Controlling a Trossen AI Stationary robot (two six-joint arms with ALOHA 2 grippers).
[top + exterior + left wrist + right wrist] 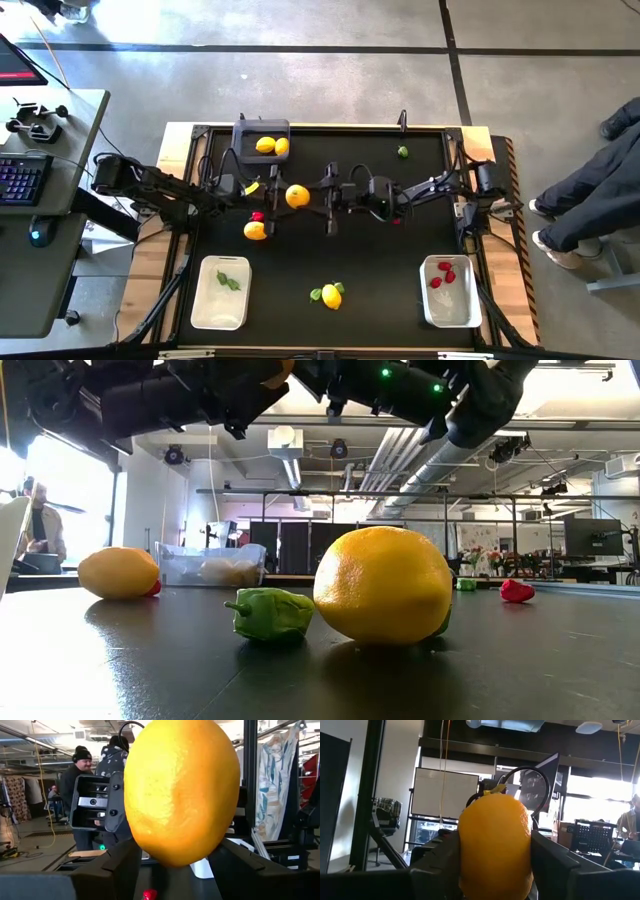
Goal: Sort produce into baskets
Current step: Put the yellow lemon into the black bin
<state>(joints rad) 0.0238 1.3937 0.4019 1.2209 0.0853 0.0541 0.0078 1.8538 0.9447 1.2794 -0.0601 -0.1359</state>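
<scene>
An orange-yellow lemon (297, 196) hangs in the air over the table's middle, between both grippers. My left gripper (280, 196) comes at it from the table's left and my right gripper (315, 196) from the right. Both are closed around it. The lemon fills the left wrist view (182, 790) and shows in the right wrist view (495, 845). The dark grey basket (243, 128) at the far edge holds two yellow fruits (272, 146). The near-left white basket (205, 300) holds green pieces (229, 282). The near-right white basket (460, 310) holds red pieces (443, 274). My left gripper pinches the lemon between its two fingers (122, 865), on the two sides of its lower part (145, 852). The fingers lie level and come from the table's left. The lemon is lifted clear of the table. My right gripper has the same lemon between its two fingers (547, 860), which lie against its two opposite sides (524, 850). The fingers lie level and come from the table's right. The lemon stands clear of the table.
Loose on the black table: a lemon (255, 230) beside a red piece (257, 215), a lemon (331, 296) with green pieces (316, 294) near the front, and a green piece (402, 152) far right. A person's legs (590, 190) show beyond the right edge.
</scene>
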